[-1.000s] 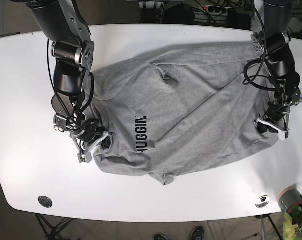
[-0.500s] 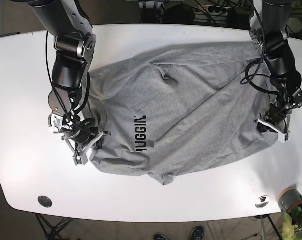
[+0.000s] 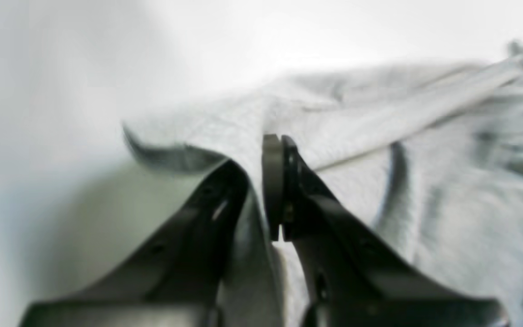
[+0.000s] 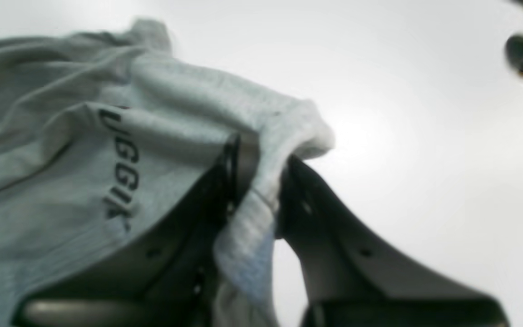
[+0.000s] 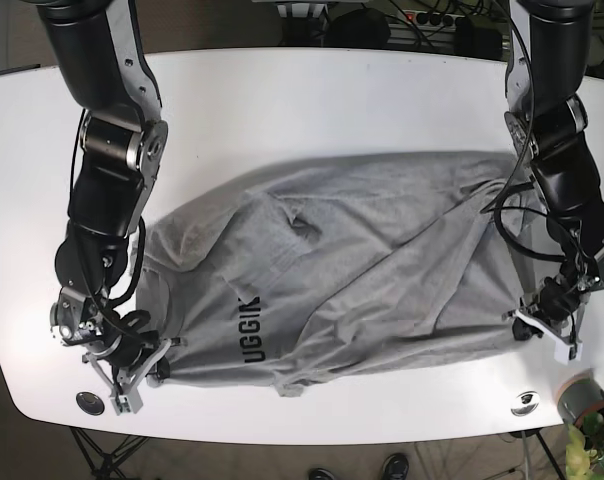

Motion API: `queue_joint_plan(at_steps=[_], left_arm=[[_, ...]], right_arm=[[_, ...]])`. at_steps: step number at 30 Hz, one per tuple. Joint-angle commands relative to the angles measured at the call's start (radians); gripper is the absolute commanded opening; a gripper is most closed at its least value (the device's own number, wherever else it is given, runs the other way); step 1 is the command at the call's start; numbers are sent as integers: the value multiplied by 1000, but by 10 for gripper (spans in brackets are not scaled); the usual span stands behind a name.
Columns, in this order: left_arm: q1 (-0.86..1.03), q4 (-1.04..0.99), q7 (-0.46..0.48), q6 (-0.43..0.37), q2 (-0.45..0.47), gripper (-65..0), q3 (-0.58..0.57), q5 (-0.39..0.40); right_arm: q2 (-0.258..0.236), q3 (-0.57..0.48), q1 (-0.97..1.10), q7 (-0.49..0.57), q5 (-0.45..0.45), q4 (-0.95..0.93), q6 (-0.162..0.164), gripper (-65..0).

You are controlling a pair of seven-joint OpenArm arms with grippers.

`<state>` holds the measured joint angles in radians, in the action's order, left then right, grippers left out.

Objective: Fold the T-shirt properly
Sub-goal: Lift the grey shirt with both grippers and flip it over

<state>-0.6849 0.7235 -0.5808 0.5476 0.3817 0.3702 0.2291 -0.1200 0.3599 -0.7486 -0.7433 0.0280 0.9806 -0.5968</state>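
The crumpled grey cotton T-shirt (image 5: pixel 352 275) is held up lengthwise over the white desk (image 5: pixel 282 100), stretching between the right claw (image 5: pixel 142 368) at lower left and the left claw (image 5: pixel 544 325) at lower right, each pinching a corner.

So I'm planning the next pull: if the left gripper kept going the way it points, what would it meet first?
The left gripper is already shut on the T-shirt; straight ahead lies more bunched grey cloth, then bare white table. Depth is blurry, so that's a guess.
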Motion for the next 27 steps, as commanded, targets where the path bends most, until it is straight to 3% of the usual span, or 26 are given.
queue_joint_plan(at_steps=[1, 7, 13, 18, 20, 27], left_arm=[[-74, 21, 3, -1, 24, -650, 2, 22], [-183, 219, -80, -1, 24, -650, 2, 22], [-356, 304, -143, -1, 24, -650, -3, 14], [-497, 316, -167, -1, 27, -650, -1, 14], [-530, 316, -169, -1, 29, -650, 0, 14], [-473, 316, -169, -1, 63, -650, 8, 23]], right_arm=[[-23, -28, -76, 12, -12, 22, -2, -629], [-80, -172, -197, -14, -18, 51, -2, -629], [-109, -175, -337, -61, -18, 65, -7, -629], [-131, -173, -477, -129, -17, 67, -71, -629], [-143, -173, -510, -152, -18, 68, -81, -629], [-171, -167, -423, -215, -20, 237, -81, -629]])
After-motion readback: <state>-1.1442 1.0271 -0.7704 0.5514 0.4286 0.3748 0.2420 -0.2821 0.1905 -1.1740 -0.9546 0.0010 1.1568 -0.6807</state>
